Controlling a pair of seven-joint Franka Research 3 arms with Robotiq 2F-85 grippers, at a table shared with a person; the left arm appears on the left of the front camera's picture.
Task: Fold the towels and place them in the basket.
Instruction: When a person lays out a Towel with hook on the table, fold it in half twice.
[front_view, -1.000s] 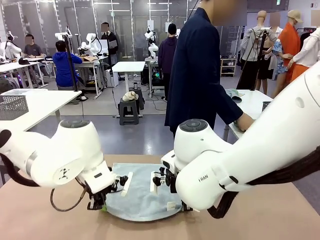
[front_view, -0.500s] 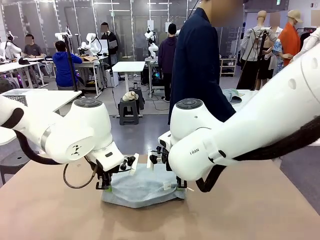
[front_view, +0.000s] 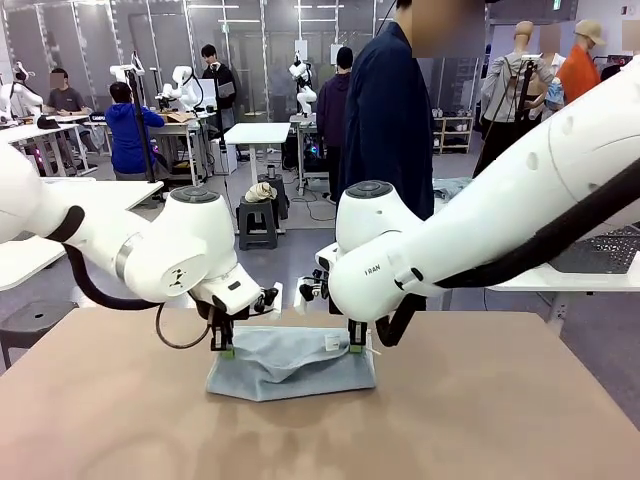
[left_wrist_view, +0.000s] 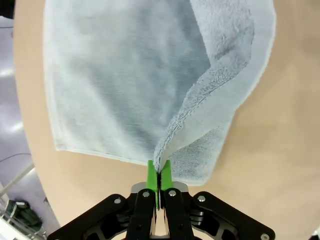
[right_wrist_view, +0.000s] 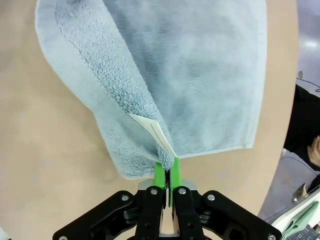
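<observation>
A pale blue-grey towel (front_view: 290, 365) lies on the tan table, its near edge lifted and carried over toward the far side. My left gripper (front_view: 222, 347) is shut on the towel's left corner; in the left wrist view the green pads (left_wrist_view: 158, 172) pinch the raised fold of the towel (left_wrist_view: 125, 80). My right gripper (front_view: 357, 344) is shut on the right corner, where a white label (right_wrist_view: 152, 131) hangs beside the pinched towel (right_wrist_view: 200, 65). Both grippers hover just above the cloth near the table's far part. The basket is on the white side table at the right.
The tan table (front_view: 500, 420) stretches wide in front and to both sides of the towel. A person in a dark coat (front_view: 390, 120) stands just beyond the far edge. A white side table (front_view: 590, 270) holding a dark mesh basket stands at the right.
Both grippers have carried the towel's near edge up and away from the camera toward the far side, doubling the cloth over itself. The person has turned and straightened up.
</observation>
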